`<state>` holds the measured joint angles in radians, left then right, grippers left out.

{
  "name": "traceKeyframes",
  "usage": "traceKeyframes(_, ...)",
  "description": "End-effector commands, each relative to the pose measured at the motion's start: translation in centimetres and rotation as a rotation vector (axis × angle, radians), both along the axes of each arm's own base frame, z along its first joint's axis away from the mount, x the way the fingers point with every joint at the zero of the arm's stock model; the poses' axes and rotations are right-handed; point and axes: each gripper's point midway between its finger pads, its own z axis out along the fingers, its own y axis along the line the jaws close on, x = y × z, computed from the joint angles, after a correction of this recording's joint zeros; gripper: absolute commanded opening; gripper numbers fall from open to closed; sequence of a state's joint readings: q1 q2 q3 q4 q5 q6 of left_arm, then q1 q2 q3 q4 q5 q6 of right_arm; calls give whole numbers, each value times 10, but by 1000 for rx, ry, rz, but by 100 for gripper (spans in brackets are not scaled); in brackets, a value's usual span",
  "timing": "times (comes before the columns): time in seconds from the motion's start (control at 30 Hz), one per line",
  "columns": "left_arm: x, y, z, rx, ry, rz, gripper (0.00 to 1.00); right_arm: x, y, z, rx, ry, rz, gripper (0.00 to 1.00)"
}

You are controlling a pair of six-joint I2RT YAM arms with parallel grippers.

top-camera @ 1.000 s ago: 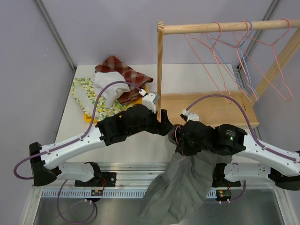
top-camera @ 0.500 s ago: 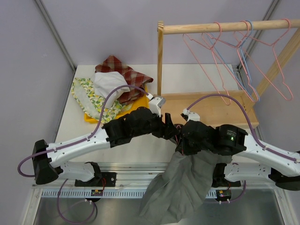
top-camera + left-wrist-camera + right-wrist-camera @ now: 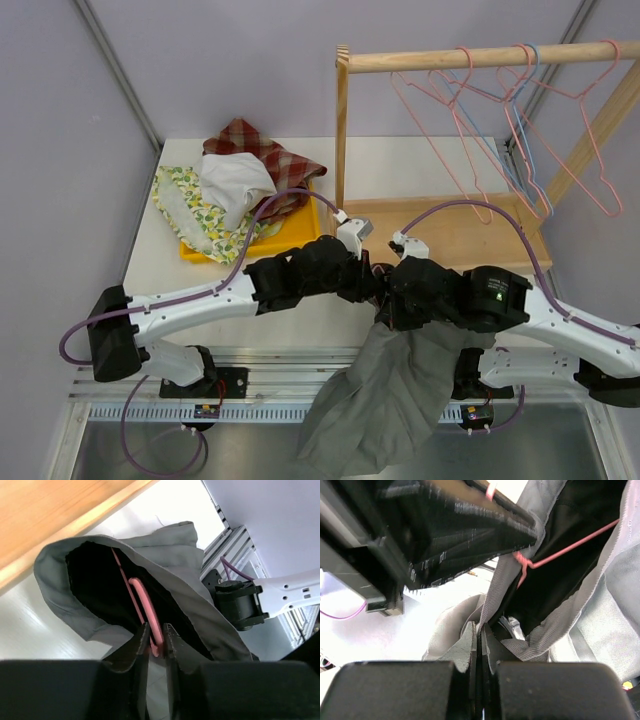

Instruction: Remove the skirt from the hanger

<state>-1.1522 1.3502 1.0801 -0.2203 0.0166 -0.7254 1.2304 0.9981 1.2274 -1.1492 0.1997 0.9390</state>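
The table (image 3: 420,165) carried the lot, and at its back right stood the wooden rack (image 3: 480,57) with spare hangers (image 3: 521,62) hooked over its rail. Up front, the grey skirt (image 3: 385,400) hung from between the two arms and drooped well past the near edge of the table. Over on the left sat the yellow tray (image 3: 295,225), piled high: a plaid cloth (image 3: 270,150) at the back, a white cloth (image 3: 232,180) on top, a floral cloth (image 3: 195,210) spilling over the left rim.

And here was the move. A second ago the left arm had been short of the skirt, by the rack's post, jaws wide. It had since swung right and pushed into the skirt's mouth, and the jaws had come in tight. The right arm and the skirt had not budged.

Inside the open waistband lay the pink hanger (image 3: 151,617), its wire running back into the dark of the cloth. The left claw (image 3: 156,630) was down to a narrow slit, nipping the hanger's hook between its tips. The right claw (image 3: 481,630) was fully closed, pinching the skirt's waistband edge.
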Motion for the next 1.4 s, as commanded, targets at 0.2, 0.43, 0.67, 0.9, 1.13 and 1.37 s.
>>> traceKeyframes(0.2,19,-5,81,-49,-162,31,0,10,8,-6,36,-45,-35,0)
traceKeyframes(0.43,32,16,167,-33,-306,71,0,19,24,-21,30,-67,-34,0)
traceKeyframes(0.67,27,46,233,-35,-357,97,0,33,25,-20,-13,-125,-56,17)
traceKeyframes(0.9,32,70,226,46,-373,148,0,48,27,12,31,-220,-85,99)
traceKeyframes(1.13,36,96,180,170,-356,207,0,52,17,114,256,-403,-49,99)
traceKeyframes(1.37,36,116,174,180,-345,261,0,41,21,182,412,-497,63,99)
